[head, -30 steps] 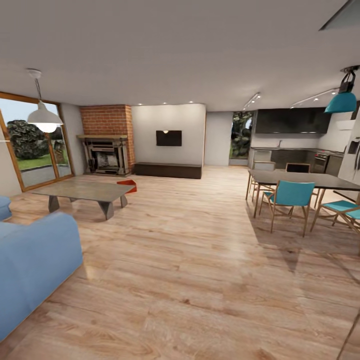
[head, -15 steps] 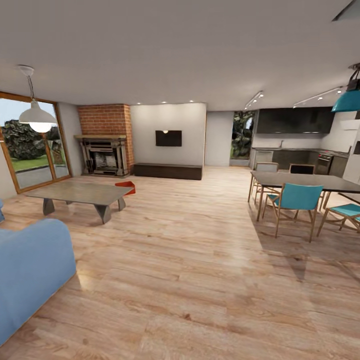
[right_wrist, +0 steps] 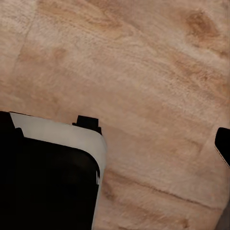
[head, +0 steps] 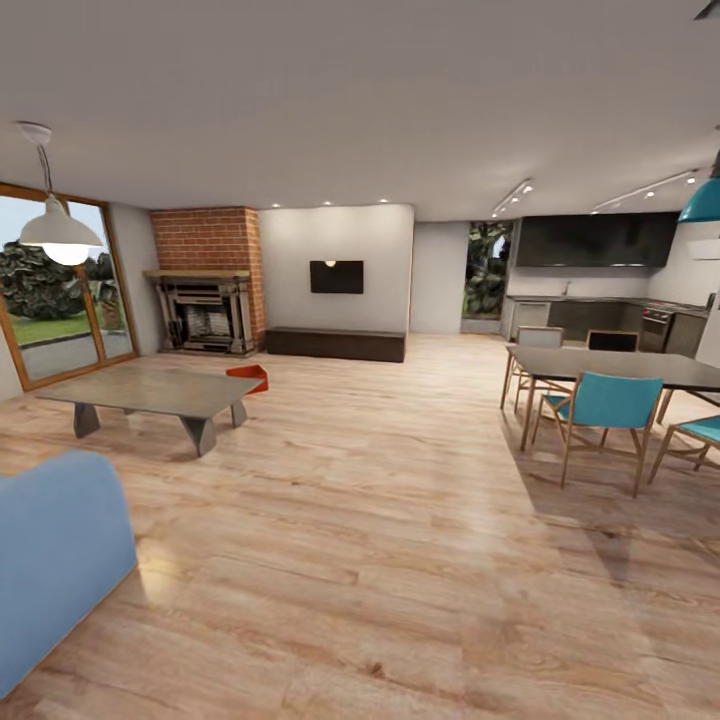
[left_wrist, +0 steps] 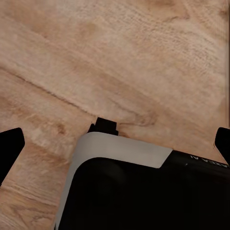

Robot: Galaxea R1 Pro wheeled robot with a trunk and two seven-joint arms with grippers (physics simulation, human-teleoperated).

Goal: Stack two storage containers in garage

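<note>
One storage container [head: 251, 376] shows beyond the coffee table [head: 150, 392] (collision hazard on approach); gripper opening probably wide, cannot be confirmed.

My head view is bright and evenly lit: daylight pours through the glass doors [head: 60, 285] at nine o'clock, recessed ceiling spots [head: 330, 205] glow at twelve, and a white pendant lamp [head: 55, 232] shines at ten. Long soft shadows fall from the dining table [head: 620, 368] and chairs across the wood-plank floor [head: 380, 520] toward four o'clock, and a pale sheen glints on the boards beside the blue sofa [head: 55, 555] at seven. Straight lines stretch and lean toward the frame's edges, a wide-angle effect. My wrist views are softer and slightly blurred, with warm, flat light on the planks and my robot's dark base [left_wrist: 143, 196] nearly featureless.
</note>
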